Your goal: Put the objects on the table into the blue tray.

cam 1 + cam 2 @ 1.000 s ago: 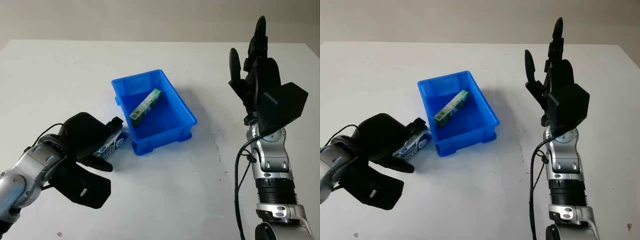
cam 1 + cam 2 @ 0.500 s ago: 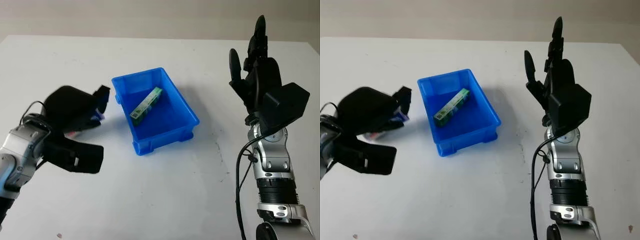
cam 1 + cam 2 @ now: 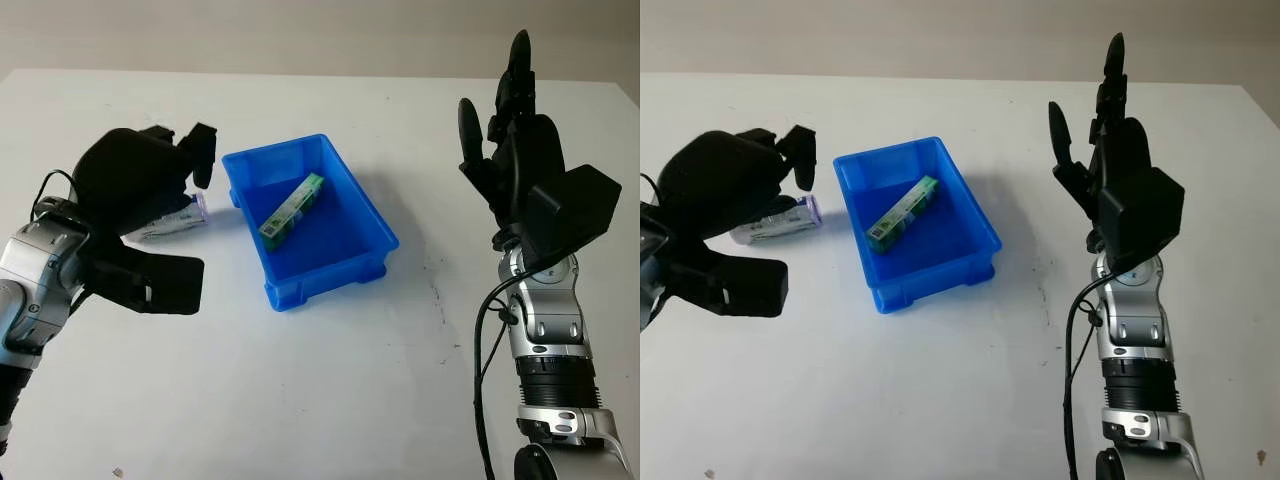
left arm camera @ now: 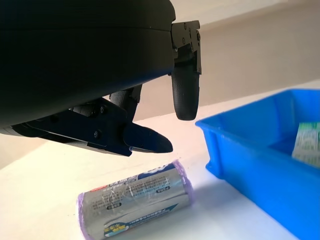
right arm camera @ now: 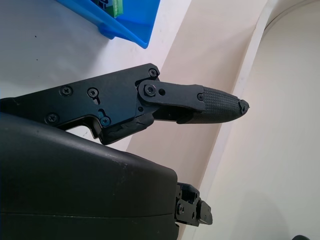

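My left hand [image 3: 140, 180] hangs above the table [image 3: 330, 390], left of the blue tray [image 3: 375, 228], nearly closed and holding nothing. Just under its fingertips [image 4: 185, 95] I see the silver roll with purple ends [image 4: 135, 202] lying on its side on the table, close beside the tray's left wall but not touching it. Inside the tray a green box [image 3: 292, 209] lies diagonally on the floor. My right hand [image 3: 510, 150] is raised upright to the right of the tray, well apart from it, open with nothing in it.
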Controlling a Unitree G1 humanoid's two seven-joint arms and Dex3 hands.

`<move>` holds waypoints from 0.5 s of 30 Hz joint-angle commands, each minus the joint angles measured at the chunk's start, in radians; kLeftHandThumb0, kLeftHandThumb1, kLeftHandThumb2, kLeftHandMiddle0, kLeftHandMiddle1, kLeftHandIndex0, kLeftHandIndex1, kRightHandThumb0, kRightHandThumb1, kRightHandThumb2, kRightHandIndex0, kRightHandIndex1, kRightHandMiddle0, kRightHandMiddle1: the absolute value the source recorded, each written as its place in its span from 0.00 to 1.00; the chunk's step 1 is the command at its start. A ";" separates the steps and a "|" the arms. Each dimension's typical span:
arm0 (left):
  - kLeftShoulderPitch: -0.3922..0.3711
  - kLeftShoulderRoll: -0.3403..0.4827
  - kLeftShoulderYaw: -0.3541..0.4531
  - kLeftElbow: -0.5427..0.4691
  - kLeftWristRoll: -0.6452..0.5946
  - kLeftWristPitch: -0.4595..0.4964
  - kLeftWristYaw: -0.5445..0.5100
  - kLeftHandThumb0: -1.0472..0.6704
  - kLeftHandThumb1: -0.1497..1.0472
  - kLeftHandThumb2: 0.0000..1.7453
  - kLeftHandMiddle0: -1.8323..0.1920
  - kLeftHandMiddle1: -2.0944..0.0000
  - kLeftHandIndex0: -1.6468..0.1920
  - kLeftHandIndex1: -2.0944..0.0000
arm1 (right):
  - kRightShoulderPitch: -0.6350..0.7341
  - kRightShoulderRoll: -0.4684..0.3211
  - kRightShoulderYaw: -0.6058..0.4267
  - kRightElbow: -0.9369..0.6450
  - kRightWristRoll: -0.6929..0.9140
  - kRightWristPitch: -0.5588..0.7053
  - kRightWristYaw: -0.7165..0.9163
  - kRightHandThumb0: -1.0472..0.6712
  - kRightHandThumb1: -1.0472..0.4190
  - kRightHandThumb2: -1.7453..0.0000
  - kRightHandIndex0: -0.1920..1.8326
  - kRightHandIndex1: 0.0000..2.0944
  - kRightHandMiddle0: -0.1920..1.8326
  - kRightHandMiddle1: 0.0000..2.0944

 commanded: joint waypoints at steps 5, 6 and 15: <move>-0.051 -0.027 0.034 -0.039 -0.064 0.041 -0.035 0.58 1.00 0.08 0.85 0.00 1.00 0.00 | 0.000 -0.010 -0.001 0.005 0.002 -0.007 0.006 0.21 0.00 0.71 0.00 0.00 0.00 0.00; -0.055 -0.031 0.036 -0.044 -0.071 0.052 -0.039 0.58 1.00 0.08 0.84 0.00 1.00 0.00 | 0.000 -0.011 -0.002 0.007 0.000 -0.009 0.006 0.21 0.00 0.71 0.00 0.00 0.00 0.00; -0.121 -0.140 0.105 -0.178 -0.164 0.415 -0.214 0.20 1.00 0.07 0.93 0.81 0.98 0.78 | 0.005 -0.017 -0.010 0.003 0.011 -0.010 0.020 0.22 0.00 0.70 0.00 0.00 0.00 0.00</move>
